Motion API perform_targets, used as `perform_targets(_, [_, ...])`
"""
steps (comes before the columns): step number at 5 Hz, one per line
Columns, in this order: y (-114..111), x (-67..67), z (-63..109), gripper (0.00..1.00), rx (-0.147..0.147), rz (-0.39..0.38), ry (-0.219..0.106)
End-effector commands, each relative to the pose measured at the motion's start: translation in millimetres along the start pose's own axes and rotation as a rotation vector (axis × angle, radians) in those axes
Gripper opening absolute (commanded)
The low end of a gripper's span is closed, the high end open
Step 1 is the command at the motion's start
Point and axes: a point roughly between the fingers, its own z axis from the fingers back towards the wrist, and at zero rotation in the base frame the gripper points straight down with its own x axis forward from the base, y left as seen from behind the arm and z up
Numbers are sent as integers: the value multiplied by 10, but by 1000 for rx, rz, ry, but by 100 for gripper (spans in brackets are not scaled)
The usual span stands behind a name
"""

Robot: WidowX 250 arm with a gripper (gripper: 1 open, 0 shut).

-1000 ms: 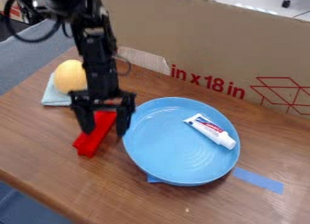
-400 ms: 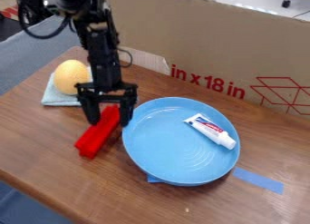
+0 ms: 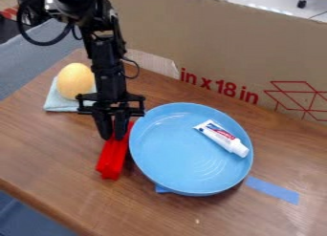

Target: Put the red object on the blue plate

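Red block, one, beside one blue plate

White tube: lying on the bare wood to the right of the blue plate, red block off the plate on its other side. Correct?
Not quite: the camera view shows the white tube lying on the blue plate, not on the wood. The red block is indeed off the plate, on its left.

A wooden table is filling most of the view, a soft sheen lying on its brown grain. A cardboard panel with red print is standing along its back. Grey material is showing at the left, and dark blue fabric is lying below the near left edge.
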Motion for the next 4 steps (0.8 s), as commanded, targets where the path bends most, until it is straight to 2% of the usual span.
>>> perform_targets(1, [-83,34,195,0,11,-1,-58])
perform_targets(2, [-112,9,262,0,6,-11,-61])
perform_targets(4, [-146,89,484,0,10,-23,-84])
